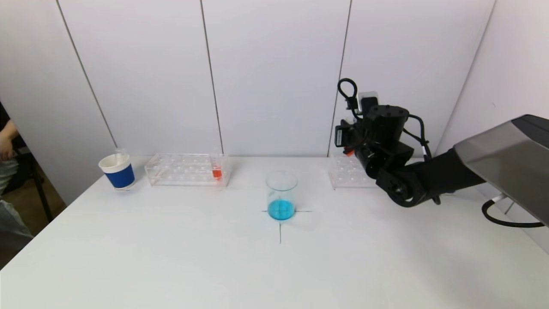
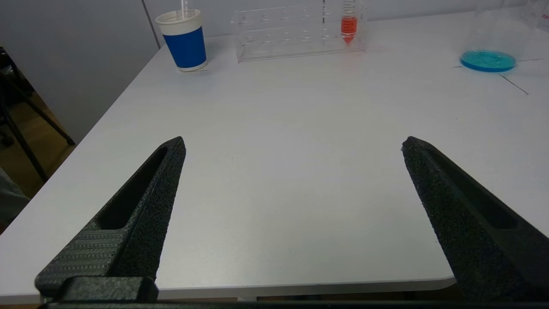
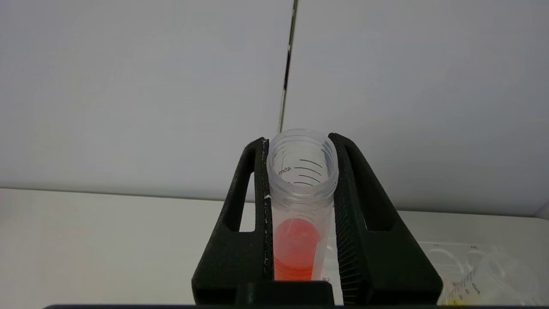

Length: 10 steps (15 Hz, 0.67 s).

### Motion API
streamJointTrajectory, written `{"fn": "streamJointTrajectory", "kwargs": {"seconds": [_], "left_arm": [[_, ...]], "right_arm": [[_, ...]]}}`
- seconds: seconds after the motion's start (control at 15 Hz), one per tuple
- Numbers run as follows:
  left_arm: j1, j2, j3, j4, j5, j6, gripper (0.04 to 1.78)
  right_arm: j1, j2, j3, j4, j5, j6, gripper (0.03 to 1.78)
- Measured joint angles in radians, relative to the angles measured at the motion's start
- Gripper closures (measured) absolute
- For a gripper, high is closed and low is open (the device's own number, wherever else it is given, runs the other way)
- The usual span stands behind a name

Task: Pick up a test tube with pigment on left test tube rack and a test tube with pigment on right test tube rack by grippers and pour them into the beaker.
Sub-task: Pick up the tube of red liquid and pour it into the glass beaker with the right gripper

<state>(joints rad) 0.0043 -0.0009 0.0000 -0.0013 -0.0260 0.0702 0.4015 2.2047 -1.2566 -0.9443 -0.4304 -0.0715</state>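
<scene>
Right pincer (image 3: 300,141) is seen clamped on a test tube (image 3: 300,201) with orange-red pigment in its lower part; the tube is held upright between the two black fingers (image 3: 240,240), open mouth up, graduation marks visible on the wall. In the head view the right arm (image 1: 429,176) is raised above the right test tube rack (image 1: 349,174) at the far right of the bench (image 1: 274,266); the held tube is mostly hidden by the wrist there, only a bit of orange is seen. In the right wrist view part of that rack is seen below the pincer, with another tube (image 3: 480,283) showing a yellowish trace at the edge; contents cannot be told for sure.

Left pincer (image 2: 294,143) is spread wide with nothing between its fingers, held well above the table at the near left edge of the bench, pointed toward the far side. It is not seen in the head view.

Left test tube rack (image 1: 186,169) is placed at the far left-centre of the bench; one tube with orange-red pigment (image 1: 217,171) is stood upright in its right end. A blue-sleeved paper cup (image 1: 117,171) is set just left of the rack, apart from it.

Beaker (image 1: 281,195) is stood at the bench centre on a drawn cross mark (image 1: 280,234), with blue liquid in the bottom. It is well apart from both racks, between them.

A person's arm (image 1: 6,141) is partly seen at the far left edge, off the bench.
</scene>
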Motion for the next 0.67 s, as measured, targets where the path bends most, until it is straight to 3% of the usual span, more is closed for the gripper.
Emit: {"fn": "streamJointTrajectory", "kwargs": {"seconds": [0.33,0.67], "left_arm": [[0.0,0.0,0.0,0.0,0.0,0.0,0.06],[0.0,0.0,0.0,0.0,0.0,0.0,0.06]], "right_arm": [[0.018,-0.073,-0.041,0.132,0.014,0.004,1.34],[0.039,-0.143,-0.075,0.264,0.106,0.013,1.34]]}}
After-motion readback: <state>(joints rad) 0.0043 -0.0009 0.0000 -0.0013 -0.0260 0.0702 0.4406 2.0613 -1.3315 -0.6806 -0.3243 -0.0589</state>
